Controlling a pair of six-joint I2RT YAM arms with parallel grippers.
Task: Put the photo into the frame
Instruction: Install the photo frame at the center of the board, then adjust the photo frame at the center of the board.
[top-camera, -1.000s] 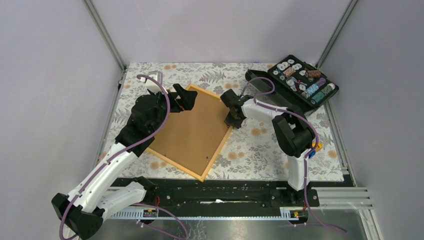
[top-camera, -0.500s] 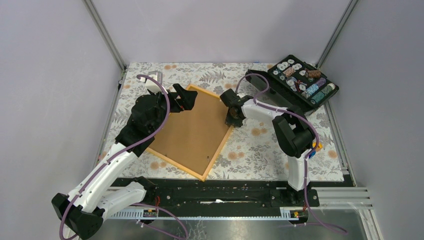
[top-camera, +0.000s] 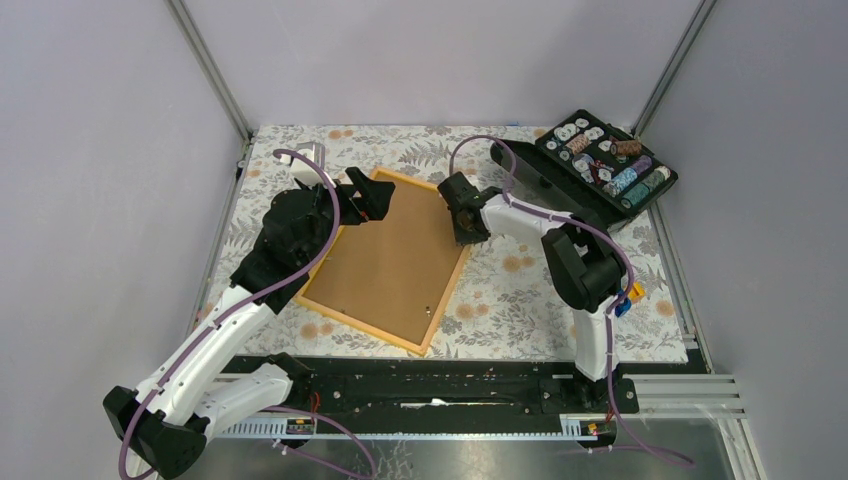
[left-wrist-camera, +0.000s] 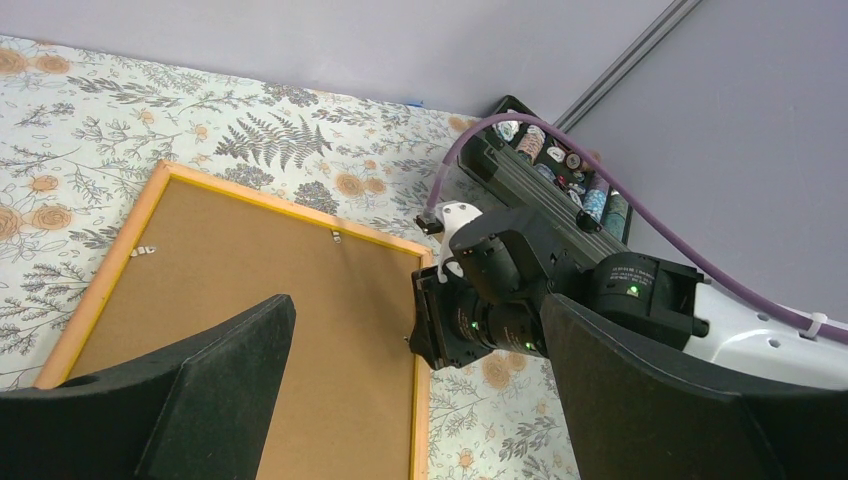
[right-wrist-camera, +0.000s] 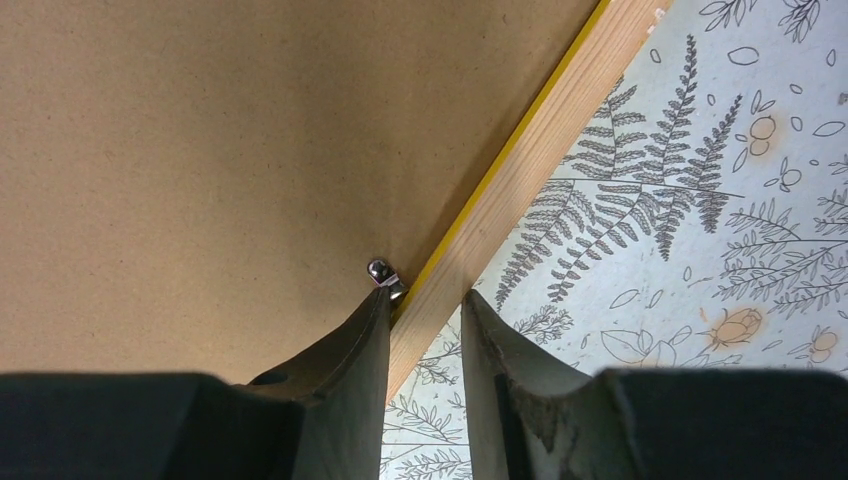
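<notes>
Frame (right-wrist-camera: 525, 160) lies flat on the floral tabletop (top-camera: 520, 290), long axis running near-left to far-right, thin wooden rails edged yellow; backing board fills it (matte brown). Right gripper (right-wrist-camera: 427, 295), wrist pitched down, jaws narrow, pinches the right rail; left gripper (top-camera: 368, 197) hovers over the far-left corner, jaws wide.

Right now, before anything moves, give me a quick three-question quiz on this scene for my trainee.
1. True or false: the frame lies face down on the floral cloth, brown backing up.
2. Which jaws stand wide open? A: left jaws. B: right jaws. C: both.
3. Fill in: the right jaws straddle the frame's wooden ____, beside a small metal clip.
Key: 1 true; 2 A; 3 rail.
</notes>
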